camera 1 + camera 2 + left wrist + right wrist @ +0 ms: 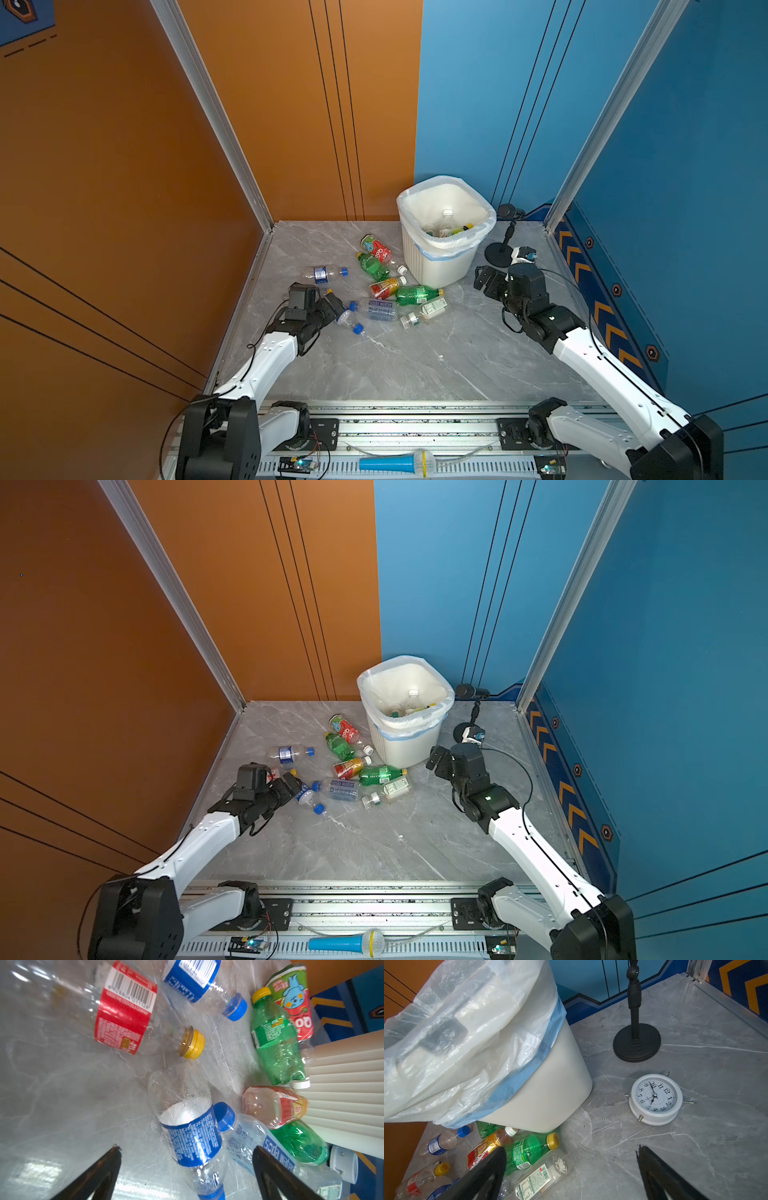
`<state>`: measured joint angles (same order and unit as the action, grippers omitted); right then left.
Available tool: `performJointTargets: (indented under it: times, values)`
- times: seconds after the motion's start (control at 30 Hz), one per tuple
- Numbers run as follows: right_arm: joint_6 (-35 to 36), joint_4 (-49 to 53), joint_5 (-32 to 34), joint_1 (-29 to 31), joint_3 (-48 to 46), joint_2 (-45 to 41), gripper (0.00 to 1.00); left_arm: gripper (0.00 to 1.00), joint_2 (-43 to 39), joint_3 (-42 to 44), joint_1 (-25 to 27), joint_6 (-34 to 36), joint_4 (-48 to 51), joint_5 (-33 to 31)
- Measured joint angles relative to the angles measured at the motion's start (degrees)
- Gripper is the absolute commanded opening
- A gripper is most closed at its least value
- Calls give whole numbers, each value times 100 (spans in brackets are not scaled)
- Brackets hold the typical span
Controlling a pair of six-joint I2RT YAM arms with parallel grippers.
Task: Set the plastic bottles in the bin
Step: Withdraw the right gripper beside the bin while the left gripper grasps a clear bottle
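Note:
Several plastic bottles lie on the grey marble floor left of the white bin point(440, 266); a few more show inside it point(446, 220). My left gripper point(187, 1148) is open and straddles a clear bottle point(191, 1132) with a blue label and blue cap; neither finger touches it. In both top views that gripper point(336, 305) sits at the pile's near-left edge. A red-labelled bottle point(124, 1007) with a yellow cap lies just beyond. My right gripper point(571, 1149) is open and empty over bare floor, right of a green Sprite bottle point(527, 1151) and beside the bin point(550, 1095).
A black microphone stand point(636, 1043) and a white alarm clock point(655, 1099) stand right of the bin, near my right arm. A blue cone point(388, 462) lies on the front rail. Orange and blue walls enclose the floor on three sides.

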<state>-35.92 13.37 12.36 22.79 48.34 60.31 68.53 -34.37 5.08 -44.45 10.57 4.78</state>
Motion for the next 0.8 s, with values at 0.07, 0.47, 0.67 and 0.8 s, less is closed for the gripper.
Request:
performJointTargets:
  times: [0.07, 0.47, 0.67, 0.8]
  values:
    - [0, 0, 2, -2, 0, -20, 100, 99, 264, -114, 20, 0, -4, 0]
    - [0, 11, 4, -70, -37, -162, 100, 88, 1506, -693, 188, 4, -275, 20]
    - [2, 9, 4, -140, -48, -162, 100, 87, 1838, -726, 238, -2, -398, 85]
    - [0, 9, 4, -184, -48, -162, 100, 75, 1978, -785, 267, -46, -525, 153]
